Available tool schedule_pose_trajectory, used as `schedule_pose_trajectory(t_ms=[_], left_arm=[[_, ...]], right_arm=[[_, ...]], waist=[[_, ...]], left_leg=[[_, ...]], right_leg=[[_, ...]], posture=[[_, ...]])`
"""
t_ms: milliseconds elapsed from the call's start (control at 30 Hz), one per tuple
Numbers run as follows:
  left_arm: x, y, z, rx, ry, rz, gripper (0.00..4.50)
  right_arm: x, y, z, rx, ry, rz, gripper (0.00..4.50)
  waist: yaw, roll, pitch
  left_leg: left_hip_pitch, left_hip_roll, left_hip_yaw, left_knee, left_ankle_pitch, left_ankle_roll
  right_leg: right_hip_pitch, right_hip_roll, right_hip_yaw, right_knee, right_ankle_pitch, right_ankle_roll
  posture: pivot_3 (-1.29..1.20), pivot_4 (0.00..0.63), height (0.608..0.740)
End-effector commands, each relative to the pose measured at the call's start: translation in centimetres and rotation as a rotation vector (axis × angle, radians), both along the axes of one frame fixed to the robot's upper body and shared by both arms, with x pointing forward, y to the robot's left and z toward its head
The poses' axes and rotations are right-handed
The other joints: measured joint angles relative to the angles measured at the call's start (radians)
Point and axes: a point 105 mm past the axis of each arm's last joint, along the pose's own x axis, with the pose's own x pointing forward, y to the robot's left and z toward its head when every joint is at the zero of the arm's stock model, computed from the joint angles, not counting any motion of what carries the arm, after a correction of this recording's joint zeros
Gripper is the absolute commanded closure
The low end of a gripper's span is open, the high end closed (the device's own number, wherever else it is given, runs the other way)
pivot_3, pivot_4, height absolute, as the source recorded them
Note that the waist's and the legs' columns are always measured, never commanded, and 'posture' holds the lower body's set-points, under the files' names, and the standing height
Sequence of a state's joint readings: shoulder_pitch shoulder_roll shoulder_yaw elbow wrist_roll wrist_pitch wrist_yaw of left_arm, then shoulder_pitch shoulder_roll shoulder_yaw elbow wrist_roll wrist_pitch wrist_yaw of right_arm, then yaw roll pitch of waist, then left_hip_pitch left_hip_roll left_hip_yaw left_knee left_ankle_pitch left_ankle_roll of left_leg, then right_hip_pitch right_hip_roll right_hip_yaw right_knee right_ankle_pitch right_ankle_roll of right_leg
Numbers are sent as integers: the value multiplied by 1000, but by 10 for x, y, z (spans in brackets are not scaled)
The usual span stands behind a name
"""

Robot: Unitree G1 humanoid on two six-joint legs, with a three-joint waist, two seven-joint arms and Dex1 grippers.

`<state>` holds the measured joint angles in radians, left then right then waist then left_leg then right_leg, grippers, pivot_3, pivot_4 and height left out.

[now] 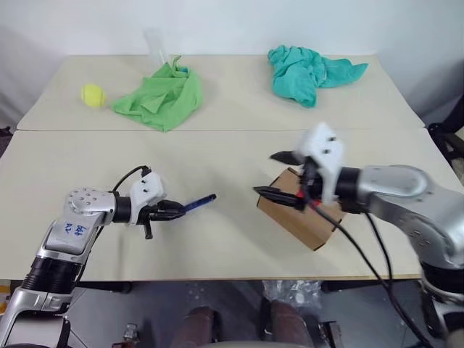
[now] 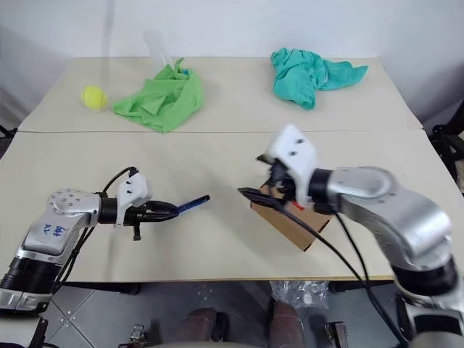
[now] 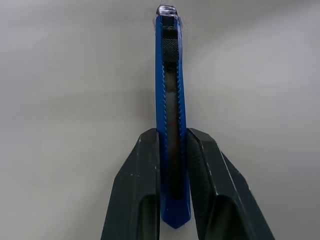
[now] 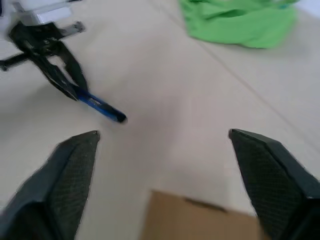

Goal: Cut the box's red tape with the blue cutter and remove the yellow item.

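Far side of your table: a tennis ball off to the left, a crumpled green cloth beside it with a clear tube sticking up behind, and a teal cloth further right.

The box is made of matt brown cardboard, the blue cutter of glossy ribbed plastic. Soft crumpled cloth and a fuzzy ball are seen on the smooth matt table.

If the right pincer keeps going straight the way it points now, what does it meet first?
Probably the bare table. The open right pincer sits above the box, aimed toward the blue cutter in the left pincer, though depth is unclear.
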<state>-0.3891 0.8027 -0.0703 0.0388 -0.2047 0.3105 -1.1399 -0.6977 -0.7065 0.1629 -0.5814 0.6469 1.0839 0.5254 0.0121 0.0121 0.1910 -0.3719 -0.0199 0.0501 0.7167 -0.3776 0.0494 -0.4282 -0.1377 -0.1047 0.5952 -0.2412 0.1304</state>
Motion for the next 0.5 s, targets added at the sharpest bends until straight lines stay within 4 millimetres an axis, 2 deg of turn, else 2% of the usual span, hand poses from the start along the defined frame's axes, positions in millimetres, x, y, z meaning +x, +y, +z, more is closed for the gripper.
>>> schedule_pose_trajectory(t_ms=[33, 133, 300, 500], left_arm=[[-17, -3, 2, 60, -9, -133, 3981], [-28, -7, -1, 96, -1, -204, 3981], [-38, -15, -6, 158, -23, -237, 3981], [-54, -16, -14, 188, 36, -237, 3981]], right_arm=[[2, 17, -14, -111, -26, 18, 1662], [-4, 44, -24, -185, -89, 112, 2690], [-19, 71, -45, -292, -164, 267, 4469], [-33, 81, -64, -386, -164, 403, 4469]], waist=[[2, 0, 0], [-10, 0, 0], [-16, 0, 0], [-17, 0, 0]], left_leg=[[0, 0, 0, 0, 0, 0], [-1, -1, 0, -1, 0, 1], [-1, -1, 0, -2, -1, 1], [-1, 0, 0, -1, -1, 1]], right_leg=[[0, 0, -1, 0, 0, 0], [-1, 0, -1, -1, 0, 0], [-1, 1, -1, -2, 0, 0], [0, 2, -1, -2, 0, 0]], posture=[[0, 150, 740], [0, 150, 740], [0, 150, 740], [0, 150, 740]])
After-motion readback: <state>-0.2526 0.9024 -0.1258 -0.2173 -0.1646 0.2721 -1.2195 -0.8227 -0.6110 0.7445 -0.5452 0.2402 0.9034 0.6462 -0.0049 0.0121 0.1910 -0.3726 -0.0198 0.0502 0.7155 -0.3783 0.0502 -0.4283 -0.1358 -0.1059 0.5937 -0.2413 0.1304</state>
